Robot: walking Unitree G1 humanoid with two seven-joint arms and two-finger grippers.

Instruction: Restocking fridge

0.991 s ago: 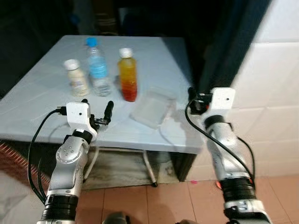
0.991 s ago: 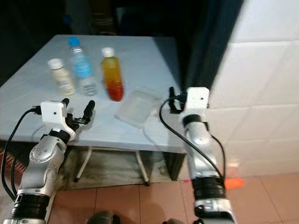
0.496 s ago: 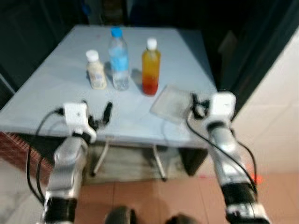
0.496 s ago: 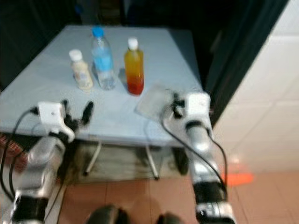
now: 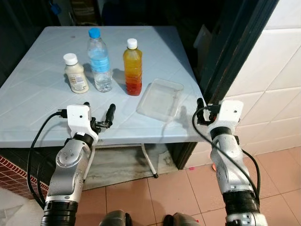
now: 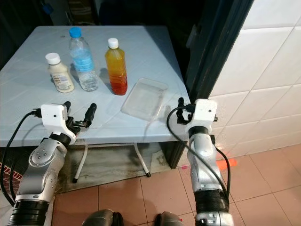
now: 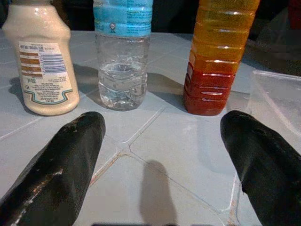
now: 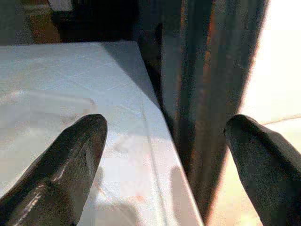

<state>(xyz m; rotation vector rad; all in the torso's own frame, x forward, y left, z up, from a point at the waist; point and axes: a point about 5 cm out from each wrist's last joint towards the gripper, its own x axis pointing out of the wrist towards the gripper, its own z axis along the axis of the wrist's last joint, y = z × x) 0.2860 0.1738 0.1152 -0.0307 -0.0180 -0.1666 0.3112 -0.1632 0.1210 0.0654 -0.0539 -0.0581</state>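
Bottles upper left on table (image 5: 42, 113): cream bottle (image 5: 74, 73), water bottle (image 5: 99, 60), juice bottle (image 5: 132, 67), staged for pickup. Left hand (image 5: 99, 117) open, lower left; right hand (image 8: 164, 155) open, idle.

Bare tabletop (image 5: 42, 106) lay ahead of the left gripper (image 5: 98, 109), its fingers parted. Beyond stood a row — cream bottle (image 5: 75, 73), water bottle (image 5: 99, 60), orange bottle (image 5: 132, 67) — with narrow gaps between. The clear tray (image 5: 161, 99) sat beside them, and the dark door frame (image 5: 233, 52) crowded the table's right edge near the spread right gripper (image 5: 203, 110).
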